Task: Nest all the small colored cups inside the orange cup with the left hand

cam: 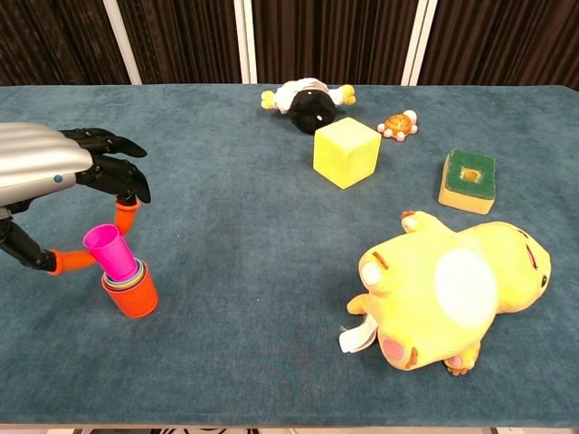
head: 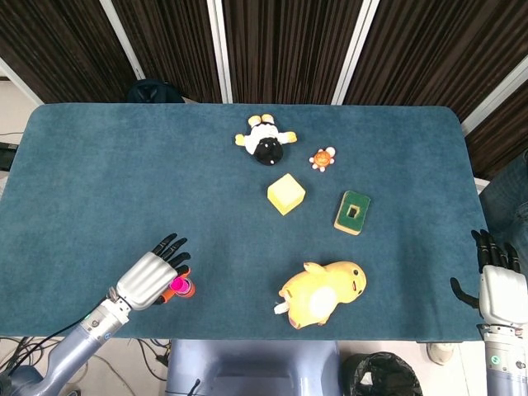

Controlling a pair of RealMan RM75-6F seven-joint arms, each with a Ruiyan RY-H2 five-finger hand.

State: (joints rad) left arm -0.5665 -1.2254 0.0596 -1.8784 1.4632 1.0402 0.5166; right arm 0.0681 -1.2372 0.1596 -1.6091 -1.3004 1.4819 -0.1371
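Nearest the front edge of the table point(head: 99, 165), left side: orange cup point(cam: 136, 297) upright on the blue cloth, with smaller cups stacked inside it (rims of several colours show at its mouth). Magenta cup point(cam: 109, 250) sits tilted in the mouth of the stack, bottom end down in the nest, top leaning toward the left hand point(cam: 50, 172). That hand pinches the magenta cup between two orange-tipped fingertips point(cam: 125, 217); silver back of the hand is uppermost, other dark fingers spread forward.

Right hand point(head: 499, 289) hangs off the table's right front corner, fingers straight and apart, holding nothing.

Front right of centre: large yellow plush point(cam: 452, 294) lying on its side, white belly up. Further back, green-and-tan sponge block point(cam: 469, 180) with a hole in its top, and a yellow cube point(cam: 346, 152) near centre. Farthest: small orange turtle toy point(cam: 397, 124) and a black-and-white plush point(cam: 306, 102) with yellow limbs, both near the back edge.
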